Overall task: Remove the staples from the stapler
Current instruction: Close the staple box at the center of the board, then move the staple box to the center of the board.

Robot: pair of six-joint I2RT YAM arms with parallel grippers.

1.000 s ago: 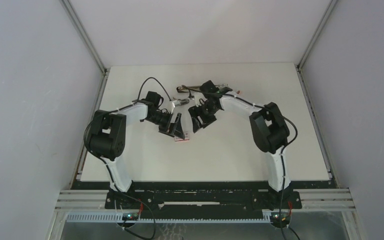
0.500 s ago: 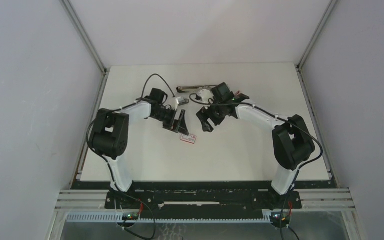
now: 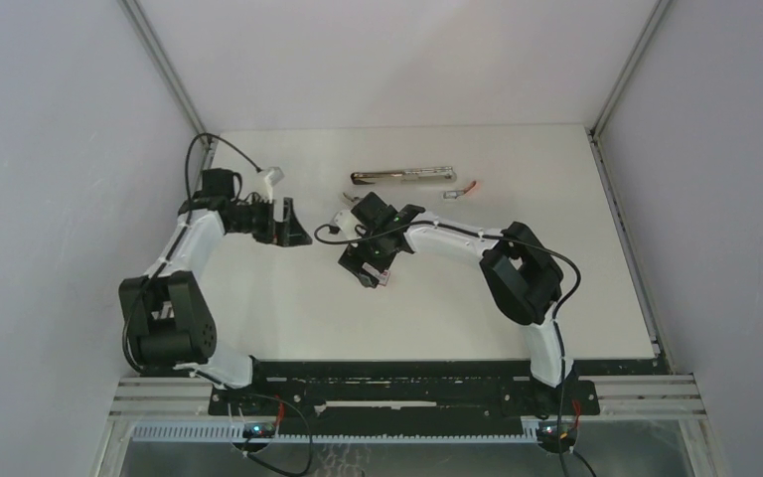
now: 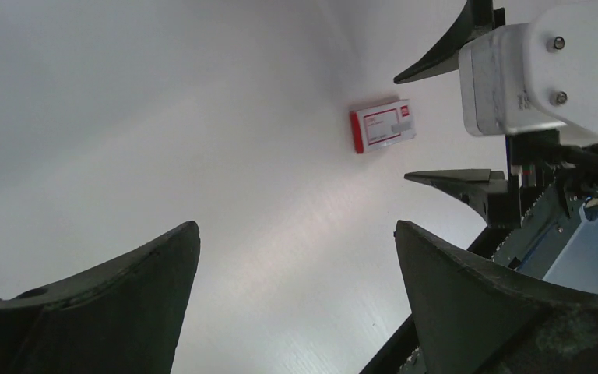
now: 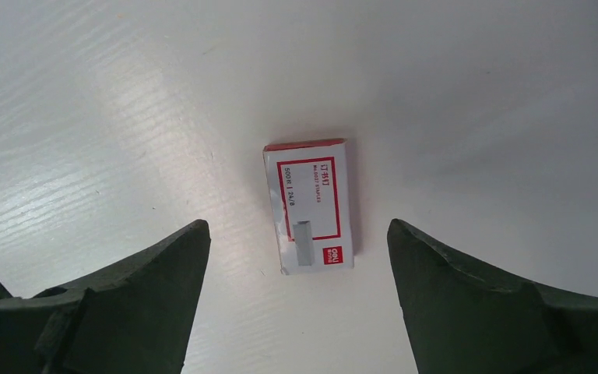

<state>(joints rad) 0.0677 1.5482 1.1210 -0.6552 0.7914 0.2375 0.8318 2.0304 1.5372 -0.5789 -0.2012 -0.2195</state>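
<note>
The staples (image 3: 449, 195), showing only as a tiny grey strip, are lying on the tabletop (image 3: 556, 298) toward its far edge, just beside the right end of the stapler (image 3: 402, 177). The stapler is lying long and flat, parallel to that edge. A thin red bit (image 3: 472, 186) is lying just right of the staples, too small to tell what it is. Nearer the middle of the tabletop a red-and-white box (image 5: 310, 206) is lying flat. The right gripper (image 5: 297, 226) is hovering over it with its jaws standing wide, and the box is showing between the fingers, touching neither. The left gripper (image 4: 296, 234) is hanging toward the far left corner, well apart from the box and facing it, with its jaws spread wide and gripping nothing.
</note>
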